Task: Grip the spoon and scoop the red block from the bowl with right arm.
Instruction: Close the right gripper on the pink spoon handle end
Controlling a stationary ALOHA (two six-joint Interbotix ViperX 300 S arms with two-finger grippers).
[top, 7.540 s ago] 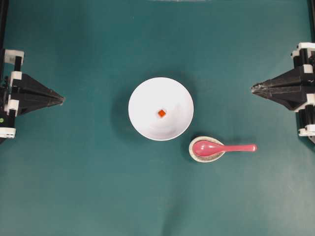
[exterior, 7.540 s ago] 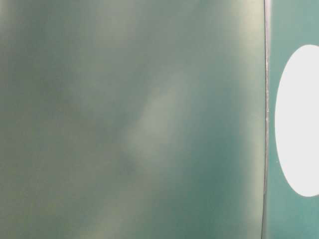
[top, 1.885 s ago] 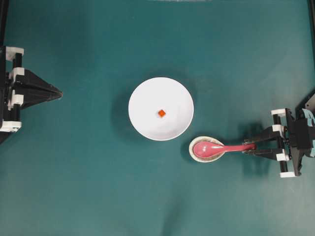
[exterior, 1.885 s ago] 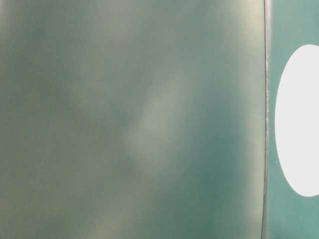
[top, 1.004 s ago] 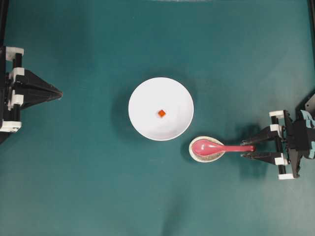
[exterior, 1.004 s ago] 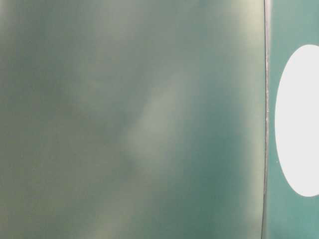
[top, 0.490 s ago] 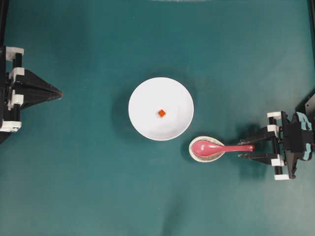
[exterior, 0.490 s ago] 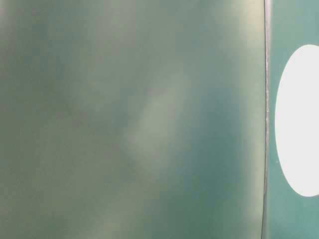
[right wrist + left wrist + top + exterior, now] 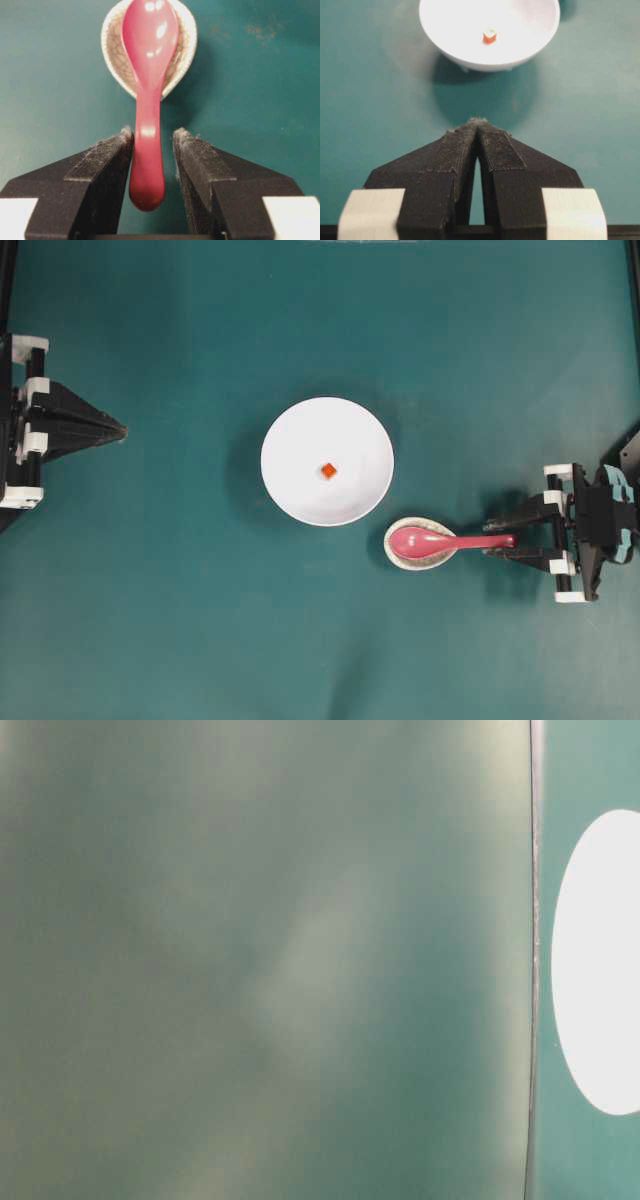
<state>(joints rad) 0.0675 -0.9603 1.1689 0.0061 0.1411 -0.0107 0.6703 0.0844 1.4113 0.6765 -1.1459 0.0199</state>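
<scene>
The pink-red spoon (image 9: 440, 540) lies with its scoop in a small speckled rest (image 9: 420, 545) and its handle (image 9: 147, 165) pointing right. My right gripper (image 9: 497, 537) (image 9: 152, 135) is open, its two fingers straddling the handle end; the left finger is close against the handle and a gap shows on the right. The white bowl (image 9: 290, 430) (image 9: 530, 42) sits mid-table with the tiny red block (image 9: 328, 470) (image 9: 490, 35) inside it. My left gripper (image 9: 122, 430) (image 9: 478, 121) is shut and empty at the far left, pointing at the bowl.
Green table mat all around. The table-level view is blurred, showing only a vertical edge (image 9: 533, 960) and a white oval, the bowl (image 9: 600, 960), at its right side.
My right gripper has come down around the end of the spoon handle, opening wider. The spoon, bowl and block have not moved; the left arm has shifted slightly.
</scene>
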